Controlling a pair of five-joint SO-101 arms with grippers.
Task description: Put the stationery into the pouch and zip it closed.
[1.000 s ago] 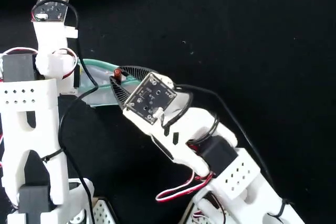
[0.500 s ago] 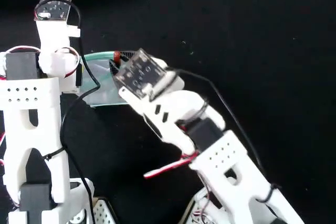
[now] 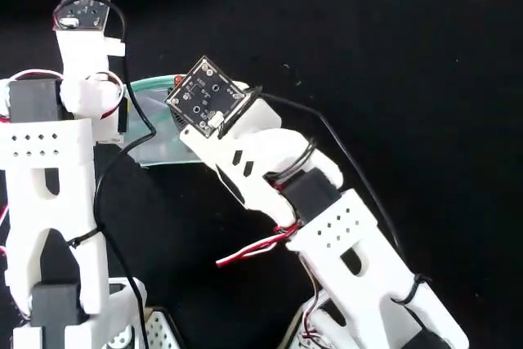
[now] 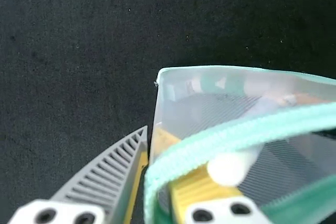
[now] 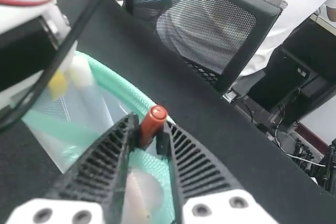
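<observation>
The pouch (image 3: 154, 130) lies on the black worktop (image 3: 392, 79) at the far left, between the two arms. It is clear plastic with a teal zip (image 4: 236, 132) along its edge.

The left arm (image 3: 49, 169) stands along the left side, and the left gripper (image 4: 157, 166) is at the pouch's left end. In the left wrist view its fingers are pressed together on that end. The grey ribbed finger (image 4: 113, 179) is on one side and the yellow-padded one on the other, with the zip band running between them. A small white rounded part sits just beside the yellow pad; I cannot tell what it is.

The right arm (image 3: 270, 169) reaches in from the near right to the pouch's far edge. In the right wrist view, the right gripper (image 5: 148, 130) pinches a red pen (image 5: 156, 114) between its two black ribbed fingers (image 5: 113, 156). The pen stands nearly upright, with its rounded end poking out above the fingertips. The pen and fingertips are right over the pouch (image 5: 89, 103), with the zip curving around just beneath them. How far the lower end of the pen goes into the pouch is hidden by the fingers. In the high view a speck of the pen's red shows at the pouch's far edge, beside the right arm's camera board.
</observation>
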